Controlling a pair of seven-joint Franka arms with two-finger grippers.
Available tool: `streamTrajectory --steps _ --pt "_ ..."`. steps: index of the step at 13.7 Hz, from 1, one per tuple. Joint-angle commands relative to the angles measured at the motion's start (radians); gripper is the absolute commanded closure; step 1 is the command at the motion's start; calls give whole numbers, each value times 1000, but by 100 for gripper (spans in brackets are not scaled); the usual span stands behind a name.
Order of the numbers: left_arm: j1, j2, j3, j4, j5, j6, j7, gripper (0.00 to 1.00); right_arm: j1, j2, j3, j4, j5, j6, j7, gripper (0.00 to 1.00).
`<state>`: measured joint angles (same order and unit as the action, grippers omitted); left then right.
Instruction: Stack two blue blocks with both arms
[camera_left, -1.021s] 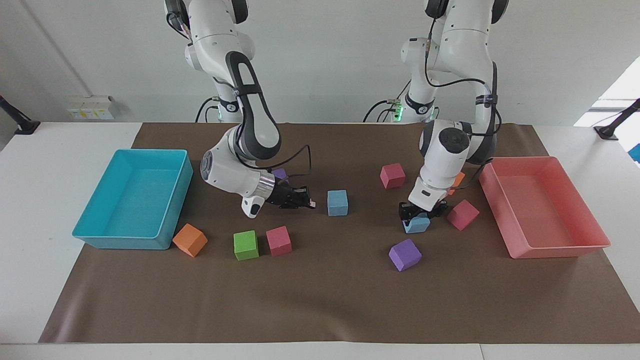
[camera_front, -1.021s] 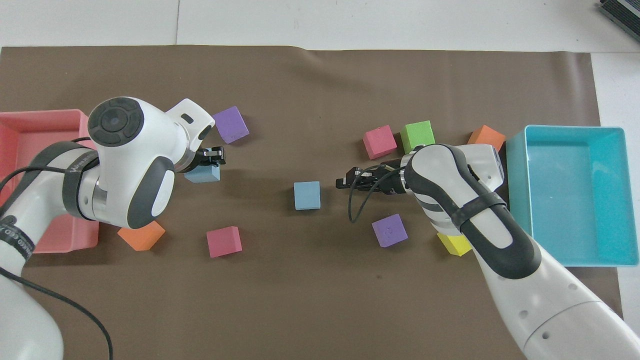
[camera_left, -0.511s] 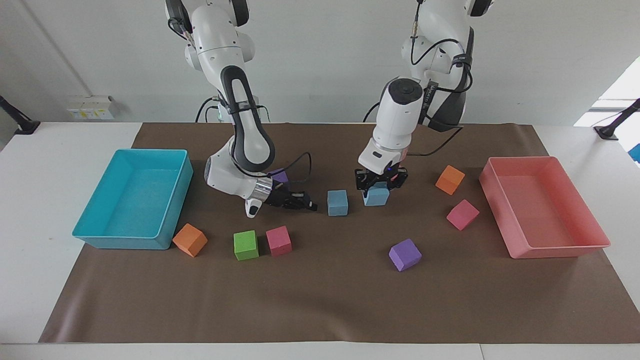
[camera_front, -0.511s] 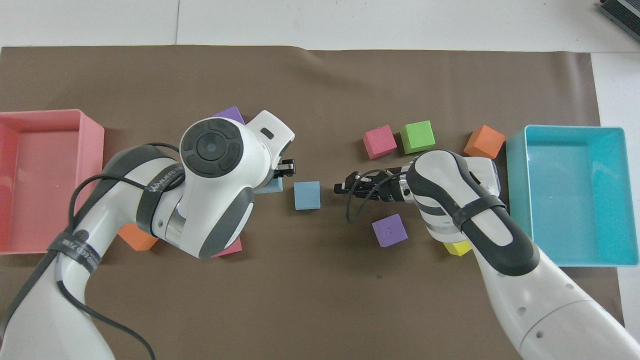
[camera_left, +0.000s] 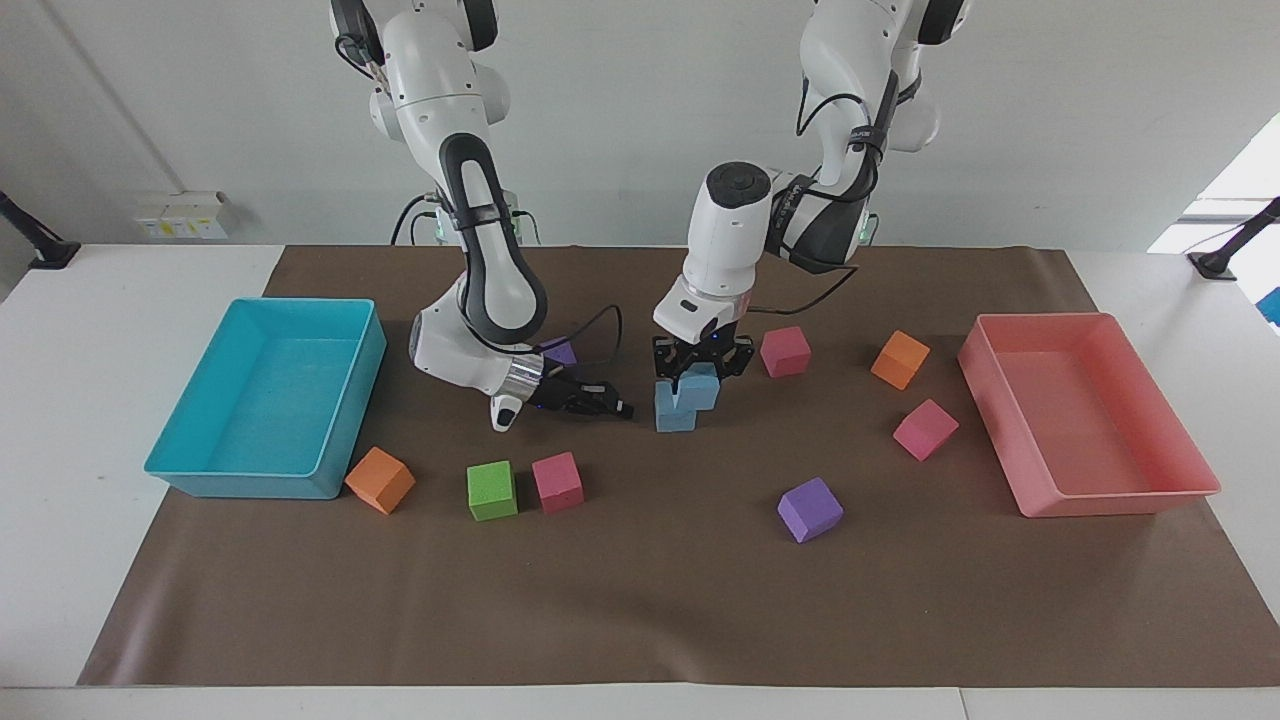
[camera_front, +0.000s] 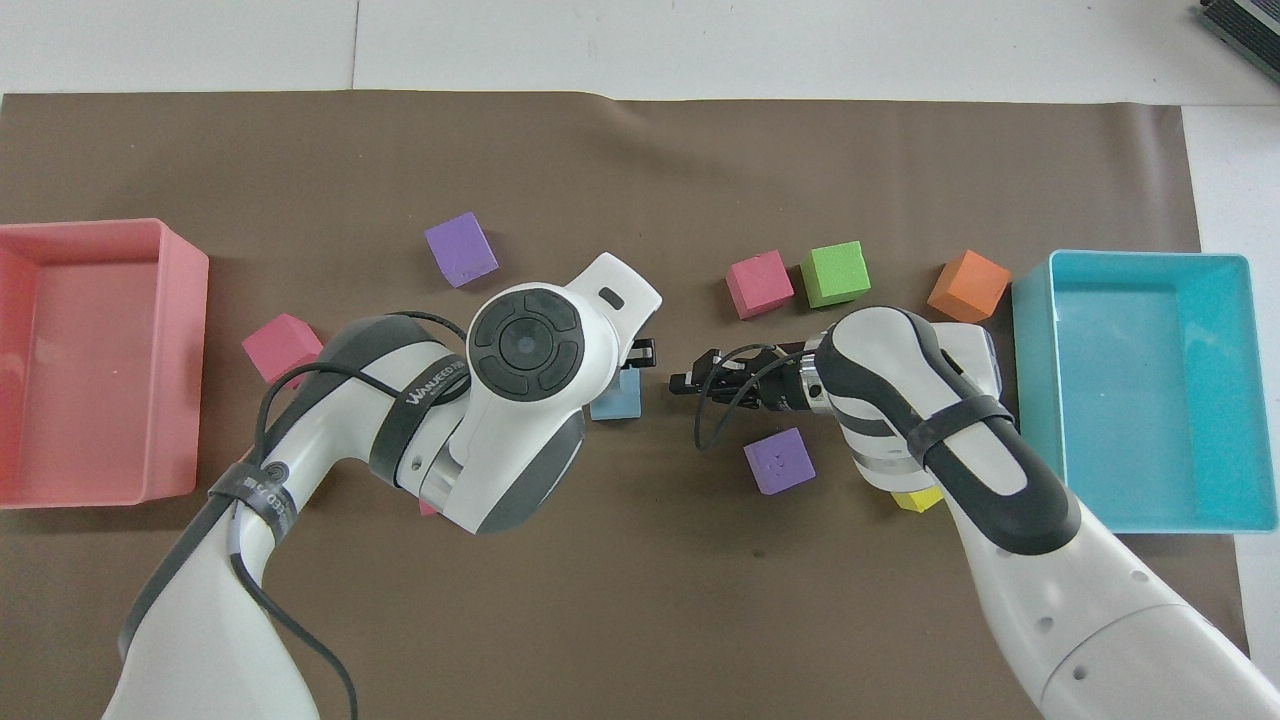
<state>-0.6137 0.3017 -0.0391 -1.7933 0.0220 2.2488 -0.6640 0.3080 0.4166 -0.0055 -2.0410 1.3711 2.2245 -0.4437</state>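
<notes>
The left gripper grips one matte sky-blue foam cube, slightly offset above the second blue cube; the right gripper waits beside, finger state unclear.

Sky-blue blocks; turquoise tray; pink tray; brown mat; purple cube; green cube.

The room is bright and evenly lit, mostly from above, with strong daylight blowing out a window patch at the left arm's end. The white tabletop looks clean and glare-free, and the matte brown paper mat carries only soft, faint shadows under the arms. Both views are sharp edge to edge, with no visible blur or bending.
</notes>
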Motion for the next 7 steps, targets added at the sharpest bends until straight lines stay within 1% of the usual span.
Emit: streamTrajectory --steps 1,7 --pt "-40 28 15 5 13 20 -17 100 12 -25 9 -25 25 30 8 100" --pt "-58 25 15 -14 15 6 -17 100 11 -24 7 -22 20 30 6 100"
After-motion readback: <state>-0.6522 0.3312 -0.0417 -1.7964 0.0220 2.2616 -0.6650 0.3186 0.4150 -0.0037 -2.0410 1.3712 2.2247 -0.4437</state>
